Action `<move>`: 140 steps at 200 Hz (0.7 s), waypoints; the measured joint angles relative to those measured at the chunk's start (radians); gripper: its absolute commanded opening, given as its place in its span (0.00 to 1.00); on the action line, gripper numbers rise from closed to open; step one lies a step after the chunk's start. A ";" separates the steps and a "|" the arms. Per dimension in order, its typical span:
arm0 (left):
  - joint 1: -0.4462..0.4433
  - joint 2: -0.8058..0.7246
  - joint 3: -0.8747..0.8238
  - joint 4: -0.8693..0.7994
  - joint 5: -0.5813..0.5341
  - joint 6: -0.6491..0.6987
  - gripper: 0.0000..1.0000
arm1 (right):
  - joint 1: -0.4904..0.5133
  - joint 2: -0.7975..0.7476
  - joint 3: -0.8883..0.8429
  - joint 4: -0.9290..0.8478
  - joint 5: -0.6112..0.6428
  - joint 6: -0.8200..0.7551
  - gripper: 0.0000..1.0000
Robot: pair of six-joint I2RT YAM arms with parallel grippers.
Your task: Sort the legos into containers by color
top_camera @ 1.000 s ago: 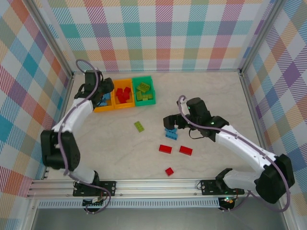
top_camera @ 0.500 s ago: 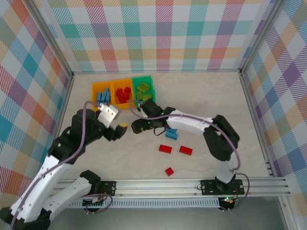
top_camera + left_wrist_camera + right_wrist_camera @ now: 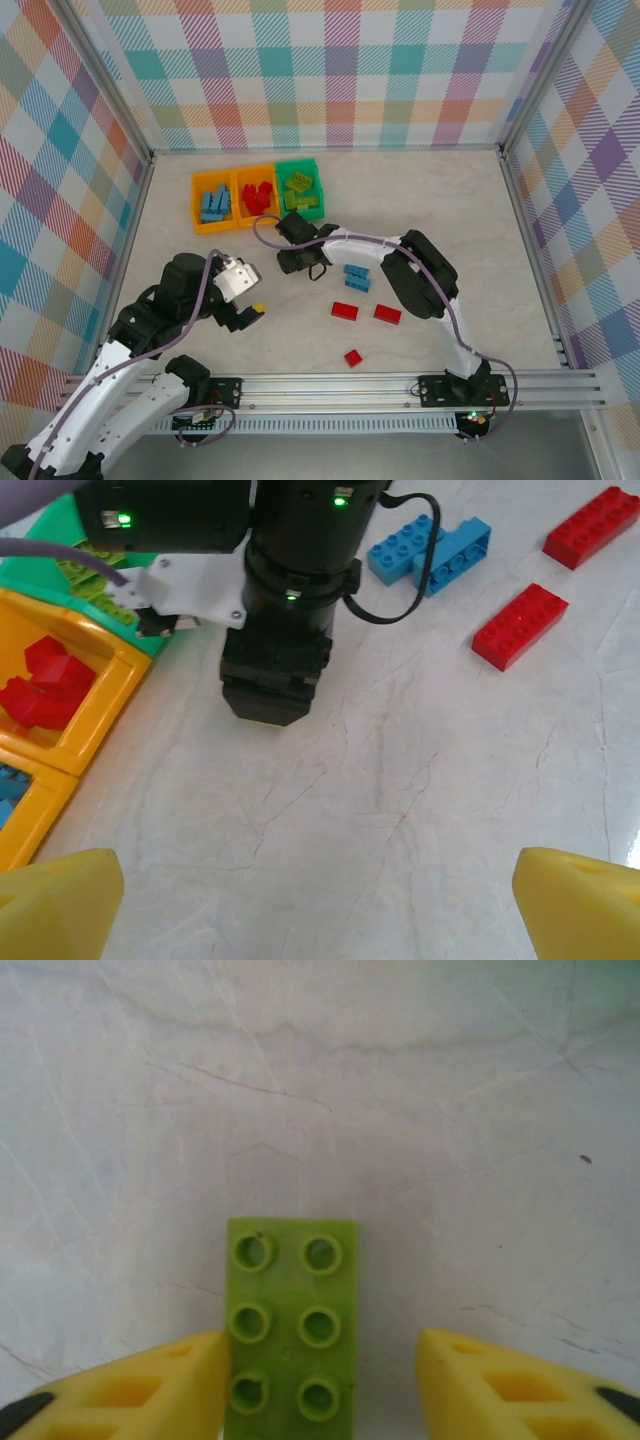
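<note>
Closest to the arm bases, at the near left, the left gripper (image 3: 250, 300) hangs over bare table. Its yellow fingertips (image 3: 60, 905) are spread wide with nothing between them. A second ago it was over the left orange bin (image 3: 196, 200), which holds blue legos. It has since pulled back toward the near edge, so that drop looks finished.

To its right, three red bricks (image 3: 345, 311) lie loose on the table, one nearer than the other two. Just beyond them a pair of blue bricks (image 3: 356, 277) lies together.

Farther on, the right gripper (image 3: 293, 262) has swung left, away from those blue bricks, and come down over the lime green brick (image 3: 290, 1330). That brick lies flat on the table, studs up. The jaws have narrowed around it: one finger (image 3: 170, 1385) rests against a long side while the other stands a little apart. The brick is straddled but, as far as I can judge, not yet clamped.

At the far side stand the joined bins. The middle orange bin (image 3: 257, 224) holds red pieces. The green bin (image 3: 300, 165) holds green ones and sits just beyond the right gripper.

The green brick appears to be the pick in hand, with only a short carry to its bin. After that, the red and blue bricks on the table would still need sorting.
</note>
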 measured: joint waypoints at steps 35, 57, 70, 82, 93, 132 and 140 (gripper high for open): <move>0.000 -0.003 -0.026 0.005 0.025 0.027 1.00 | 0.004 0.006 0.017 -0.021 0.013 -0.002 0.49; 0.000 -0.019 -0.043 0.023 0.040 0.038 1.00 | 0.004 0.007 0.025 -0.035 0.015 -0.007 0.55; 0.000 -0.025 -0.048 0.030 0.052 0.042 1.00 | 0.003 0.020 0.045 -0.051 0.010 -0.011 0.54; 0.000 -0.030 -0.050 0.036 0.061 0.045 1.00 | 0.003 0.037 0.074 -0.061 0.003 -0.011 0.54; 0.000 -0.034 -0.052 0.045 0.066 0.049 1.00 | 0.004 0.055 0.095 -0.061 -0.006 -0.011 0.56; 0.000 -0.034 -0.062 0.055 0.074 0.056 1.00 | 0.013 0.073 0.111 -0.072 0.016 -0.016 0.48; 0.000 -0.034 -0.063 0.056 0.074 0.057 1.00 | 0.012 0.073 0.111 -0.074 0.021 -0.016 0.43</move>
